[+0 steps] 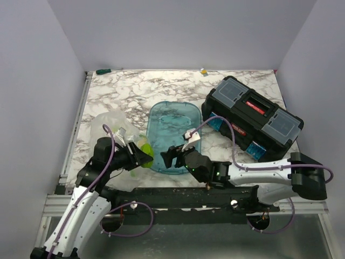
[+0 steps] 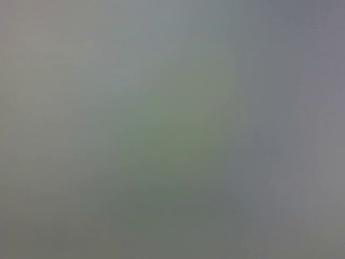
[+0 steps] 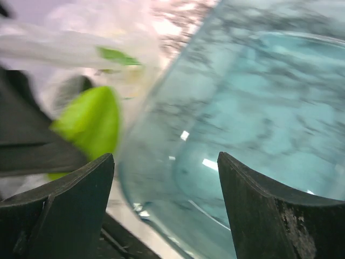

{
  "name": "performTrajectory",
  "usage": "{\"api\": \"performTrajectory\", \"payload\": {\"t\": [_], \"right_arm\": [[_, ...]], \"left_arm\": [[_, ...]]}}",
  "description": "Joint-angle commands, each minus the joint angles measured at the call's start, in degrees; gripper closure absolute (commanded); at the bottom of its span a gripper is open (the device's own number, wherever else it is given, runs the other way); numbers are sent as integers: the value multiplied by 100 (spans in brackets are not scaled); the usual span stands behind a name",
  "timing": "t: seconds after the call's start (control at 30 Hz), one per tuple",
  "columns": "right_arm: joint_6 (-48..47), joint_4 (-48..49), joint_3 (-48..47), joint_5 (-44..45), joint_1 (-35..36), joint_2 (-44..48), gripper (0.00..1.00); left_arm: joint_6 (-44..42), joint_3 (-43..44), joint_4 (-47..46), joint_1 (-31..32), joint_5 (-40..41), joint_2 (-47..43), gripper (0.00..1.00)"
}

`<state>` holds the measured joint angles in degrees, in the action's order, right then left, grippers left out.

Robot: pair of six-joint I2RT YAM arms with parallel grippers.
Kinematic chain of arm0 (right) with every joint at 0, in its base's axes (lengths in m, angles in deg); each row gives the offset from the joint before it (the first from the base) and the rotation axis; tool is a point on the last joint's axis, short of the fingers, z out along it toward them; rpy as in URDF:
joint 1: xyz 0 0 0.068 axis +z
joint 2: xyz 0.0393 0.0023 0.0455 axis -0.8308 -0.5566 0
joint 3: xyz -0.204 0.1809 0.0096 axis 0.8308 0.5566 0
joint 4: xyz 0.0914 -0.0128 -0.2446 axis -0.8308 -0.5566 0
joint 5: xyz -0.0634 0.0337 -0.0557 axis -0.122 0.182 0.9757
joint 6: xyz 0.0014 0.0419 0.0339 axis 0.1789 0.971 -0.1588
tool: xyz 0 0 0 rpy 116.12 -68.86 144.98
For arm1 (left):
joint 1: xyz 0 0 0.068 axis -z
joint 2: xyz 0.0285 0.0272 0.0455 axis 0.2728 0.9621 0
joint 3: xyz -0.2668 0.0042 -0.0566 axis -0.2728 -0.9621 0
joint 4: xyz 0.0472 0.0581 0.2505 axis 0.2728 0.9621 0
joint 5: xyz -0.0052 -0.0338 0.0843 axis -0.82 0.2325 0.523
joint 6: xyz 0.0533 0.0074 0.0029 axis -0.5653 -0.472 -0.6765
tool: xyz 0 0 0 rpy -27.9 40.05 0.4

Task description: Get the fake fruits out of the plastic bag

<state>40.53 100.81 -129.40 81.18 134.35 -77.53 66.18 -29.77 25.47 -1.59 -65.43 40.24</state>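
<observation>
Plastic bag: lies on the surface left of the teal tray, probably so fruit can cross straight over.
Light green fruit: at the bag's near right end, beside the tray rim.
Left jaws: holding that fruit up; wrist view all blur.
Right jaws: wide, empty, over the tray's near left rim.

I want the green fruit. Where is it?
Top view: the light green fruit is held up in the left gripper's fingers, at the teal tray's left rim.

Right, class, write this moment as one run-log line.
left gripper: holding up light green fruit by plastic bag | right gripper: open, empty, over teal tray near rim | left wrist view: blurred
</observation>
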Motion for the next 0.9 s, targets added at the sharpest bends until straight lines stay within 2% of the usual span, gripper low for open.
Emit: {"api": "performTrajectory", "payload": {"t": [0.0, 0.17, 0.27, 0.4, 0.6, 0.67, 0.8, 0.87], "right_arm": [[768, -1116, 478, 431, -421, 746, 19], [711, -1909, 823, 406, -1125, 1755, 15], [331, -2197, 919, 326, -1429, 2424, 14], [-99, -2797, 866, 546, -1487, 3014, 9], [500, -3523, 956, 723, -1502, 3642, 8], [666, -3597, 1048, 724, -1511, 3809, 7], [911, -3709, 1103, 538, -1508, 4058, 7], [913, -3705, 1094, 493, -1514, 4093, 7]], "left_arm": [[54, 370, -719, 862, 140, 132, 63], [-302, 825, -1005, 1635, 284, 749, 63], [-290, 1080, -1330, 2139, 351, 1202, 63], [-347, 1501, -1520, 2691, 564, 1911, 62], [-399, 2073, -1732, 2921, 495, 2967, 62], [-641, 2396, -1583, 3000, 681, 3406, 61], [-1160, 3397, -570, 3094, 1278, 4662, 61], [-1295, 3597, -491, 3171, 1551, 5081, 61]]}}
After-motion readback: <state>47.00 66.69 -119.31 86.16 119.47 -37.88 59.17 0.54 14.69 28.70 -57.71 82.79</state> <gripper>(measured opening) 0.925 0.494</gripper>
